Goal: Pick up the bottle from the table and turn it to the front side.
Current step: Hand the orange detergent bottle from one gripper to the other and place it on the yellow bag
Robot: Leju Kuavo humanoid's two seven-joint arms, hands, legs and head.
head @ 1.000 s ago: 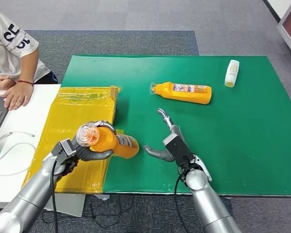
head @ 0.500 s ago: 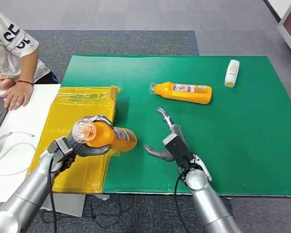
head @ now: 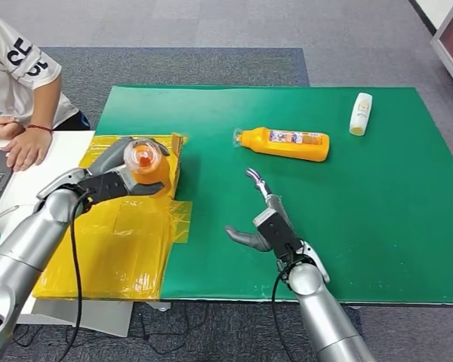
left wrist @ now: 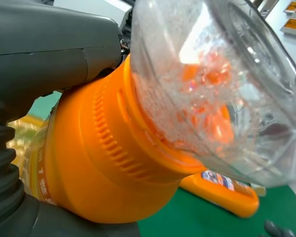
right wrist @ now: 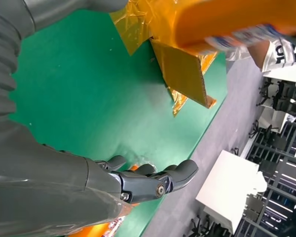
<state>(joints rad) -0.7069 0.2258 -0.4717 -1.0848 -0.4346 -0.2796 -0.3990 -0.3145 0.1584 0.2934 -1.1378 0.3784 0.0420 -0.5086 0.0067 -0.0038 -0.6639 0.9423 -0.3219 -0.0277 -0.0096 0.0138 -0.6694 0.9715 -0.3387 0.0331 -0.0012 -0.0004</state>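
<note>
The left hand (head: 107, 183) has carried the bottle (head: 146, 162) up and back over the yellow sheet (head: 121, 249), fingers wrapped round it, cap toward the camera. The turn looks underway. The right hand (head: 264, 222) hovers, fingers spread.

Bright, even overhead light with soft shadows. The clear cap (left wrist: 221, 89) beside the left robot hand (left wrist: 46, 64) is blurred, with white glare.

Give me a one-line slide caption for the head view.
Left robot hand holds an orange bottle above the yellow sheet, while the right robot hand hovers open over the green mat.
</note>
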